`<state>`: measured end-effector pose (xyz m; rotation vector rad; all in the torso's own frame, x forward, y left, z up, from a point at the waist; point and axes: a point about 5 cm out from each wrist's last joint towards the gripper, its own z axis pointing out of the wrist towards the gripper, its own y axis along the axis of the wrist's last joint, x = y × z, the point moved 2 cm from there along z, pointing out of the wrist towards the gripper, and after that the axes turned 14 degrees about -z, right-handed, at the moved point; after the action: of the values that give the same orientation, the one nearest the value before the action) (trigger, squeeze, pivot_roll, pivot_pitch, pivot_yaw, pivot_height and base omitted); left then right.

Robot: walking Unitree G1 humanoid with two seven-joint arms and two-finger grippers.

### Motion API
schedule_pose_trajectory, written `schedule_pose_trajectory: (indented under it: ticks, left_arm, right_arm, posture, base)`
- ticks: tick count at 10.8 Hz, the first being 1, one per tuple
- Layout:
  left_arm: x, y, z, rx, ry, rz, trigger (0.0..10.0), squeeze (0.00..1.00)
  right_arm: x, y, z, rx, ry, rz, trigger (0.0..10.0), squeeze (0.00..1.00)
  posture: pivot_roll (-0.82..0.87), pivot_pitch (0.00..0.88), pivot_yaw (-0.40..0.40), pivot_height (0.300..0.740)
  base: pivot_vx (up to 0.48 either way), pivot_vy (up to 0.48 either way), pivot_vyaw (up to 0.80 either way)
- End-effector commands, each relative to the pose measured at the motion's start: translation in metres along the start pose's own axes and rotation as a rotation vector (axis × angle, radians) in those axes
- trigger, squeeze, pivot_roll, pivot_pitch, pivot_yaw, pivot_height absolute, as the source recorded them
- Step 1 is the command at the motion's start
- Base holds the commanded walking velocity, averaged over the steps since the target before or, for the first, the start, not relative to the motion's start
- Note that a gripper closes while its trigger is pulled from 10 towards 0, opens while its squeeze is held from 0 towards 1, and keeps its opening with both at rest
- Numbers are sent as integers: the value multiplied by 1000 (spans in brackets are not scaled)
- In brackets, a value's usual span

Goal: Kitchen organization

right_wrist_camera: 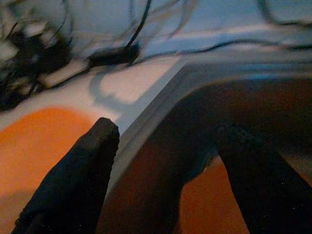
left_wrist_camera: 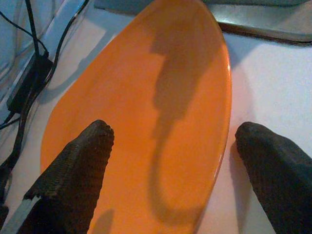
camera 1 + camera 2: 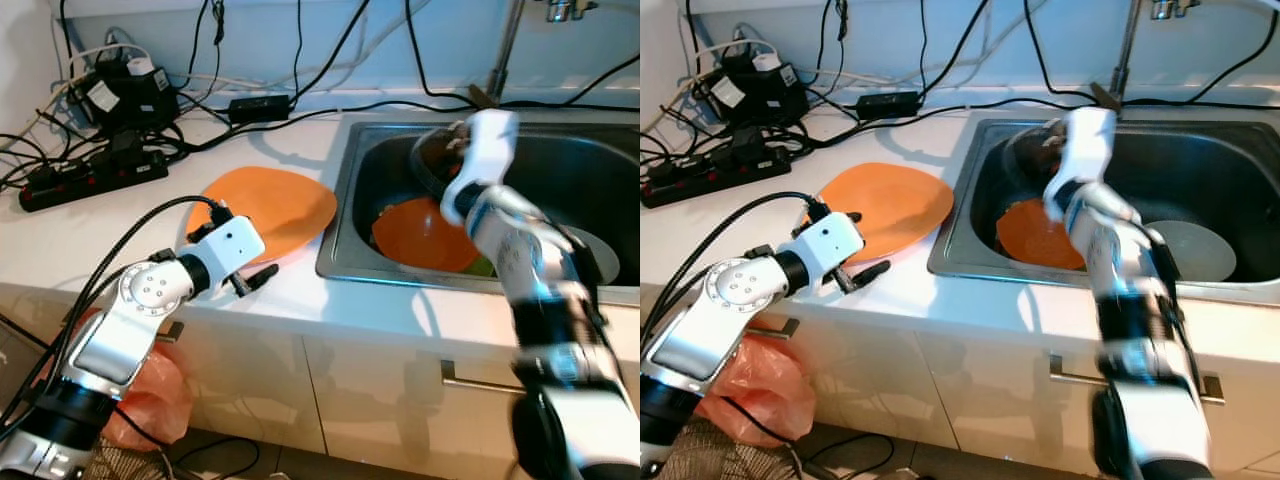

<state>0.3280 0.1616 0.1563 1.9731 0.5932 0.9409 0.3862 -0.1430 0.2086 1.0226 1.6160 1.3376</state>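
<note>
Two grippers are at work, one on each side of the sink edge. Nearest, the left gripper [image 3: 258, 277] hovers low over the white counter [image 3: 300, 290] at the near rim of the orange plate [image 3: 280, 210], fingers spread wide; in its wrist view one fingertip [image 2: 80, 165] sits over the plate's surface and the other over bare counter, so the rim runs between them. The plate lies flat, straight ahead of that claw, its long axis stretching away toward the sink [image 3: 345, 190]. It looks smooth, glossy and shallow, a thin lip to pinch. The left arm is plainly the nearer one to it.

Farther on, the right gripper [image 3: 450, 150] reaches out over the sink above an orange bowl [image 3: 425, 235]; its fingers stand apart with nothing between them. A pale plate [image 3: 1190, 250] lies deeper in the basin. Behind, a power strip [image 3: 95, 180] and cables crowd the wall.
</note>
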Motion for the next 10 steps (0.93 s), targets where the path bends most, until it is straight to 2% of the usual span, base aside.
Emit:
schedule_pose_trajectory:
  ticks: [1,4,5,6,8,9,10]
  left_arm:
    - [1,-20,0,96,9,3,10000,0]
    - [4,-21,4,87,11,23,10000,0]
    - [7,-22,5,93,20,72,10000,0]
    - [10,-23,6,105,23,154,10000,0]
    - [7,-21,9,104,-23,242,8157,0]
    - [8,-24,11,116,-35,309,6706,0]
    - [9,-26,12,121,-41,353,4824,0]
  right_arm:
    - [7,3,-5,0,72,-18,10000,0]
    - [6,-6,-34,63,232,-107,10000,0]
    - [11,-5,-41,67,285,-128,10000,0]
    - [23,-1,-50,49,388,-135,10000,0]
    - [34,4,-59,24,478,-126,10000,0]
    - [34,4,-61,28,481,-133,10000,0]
    - [35,4,-62,29,483,-133,10000,0]
  posture:
    - [106,32,113,740]
    - [87,35,112,740]
    - [87,36,112,740]
    - [88,39,112,740]
    - [87,47,112,740]
    - [85,49,115,740]
    - [82,52,116,740]
  base:
    - [0,0,0]
    - [0,0,0]
    - [0,0,0]
    - [0,0,0]
    - [0,0,0]
    - [0,0,0]
    - [0,0,0]
